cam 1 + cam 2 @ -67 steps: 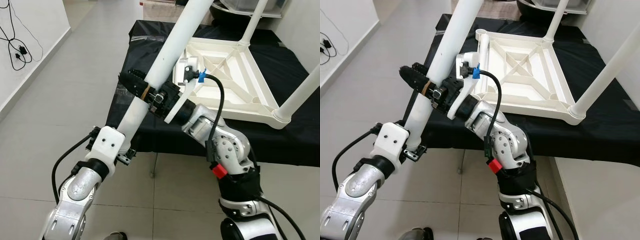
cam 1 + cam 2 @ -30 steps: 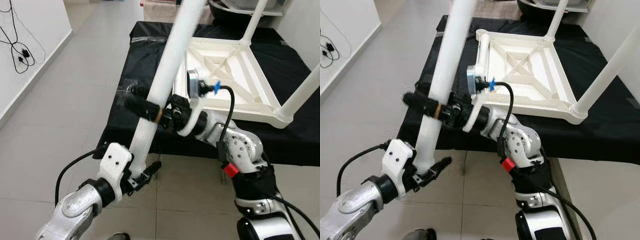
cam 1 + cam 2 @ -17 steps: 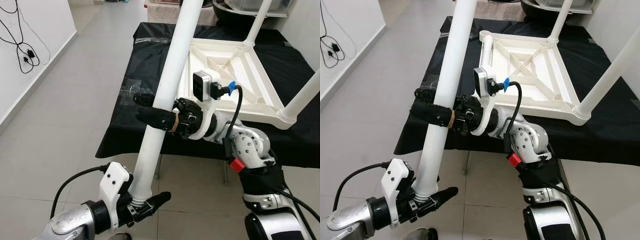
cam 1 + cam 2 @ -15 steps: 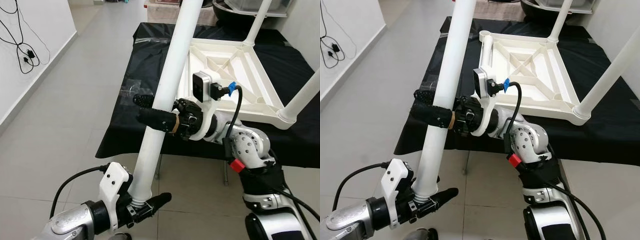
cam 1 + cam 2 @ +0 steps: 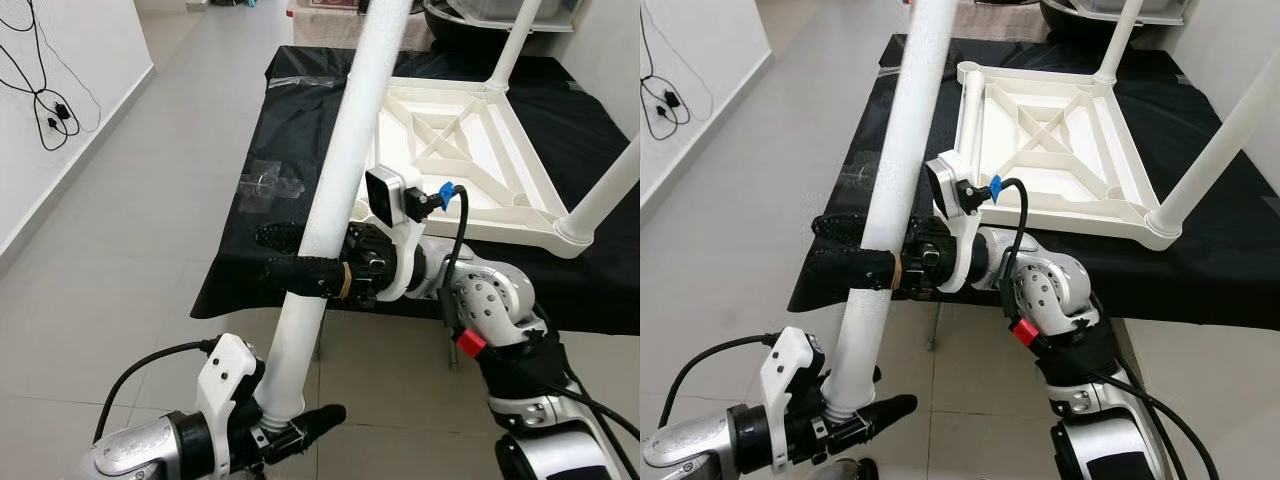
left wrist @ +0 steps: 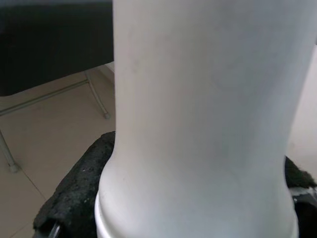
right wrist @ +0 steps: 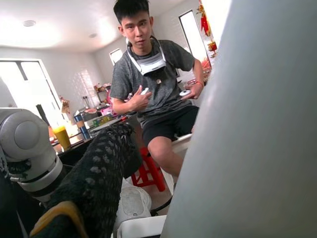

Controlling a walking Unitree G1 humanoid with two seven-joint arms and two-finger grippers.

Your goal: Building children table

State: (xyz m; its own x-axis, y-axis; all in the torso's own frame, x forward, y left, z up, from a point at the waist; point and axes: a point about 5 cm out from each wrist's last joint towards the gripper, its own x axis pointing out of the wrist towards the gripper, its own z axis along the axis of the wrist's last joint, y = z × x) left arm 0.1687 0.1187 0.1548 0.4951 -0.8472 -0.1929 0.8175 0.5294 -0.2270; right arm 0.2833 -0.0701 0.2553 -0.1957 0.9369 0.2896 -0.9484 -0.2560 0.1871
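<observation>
— While the white table leg (image 5: 335,190) stands nearly upright, where is it held?
— At 6 o'clock the left gripper (image 5: 290,432) pinches its foot end just above table height; the right gripper (image 5: 852,248) clamps its fingers round the shaft at mid-height; the upturned tabletop (image 5: 470,165) lies on the black worktop (image 5: 255,230) toward 1 o'clock, two legs already standing in it.
— What could go wrong?
— I judge the long leg could swing and knock a fitted leg (image 5: 1218,128); a loose grip on smooth plastic would let it twist or slip; a person (image 7: 151,89) sits nearby, within reach of a falling leg.
</observation>
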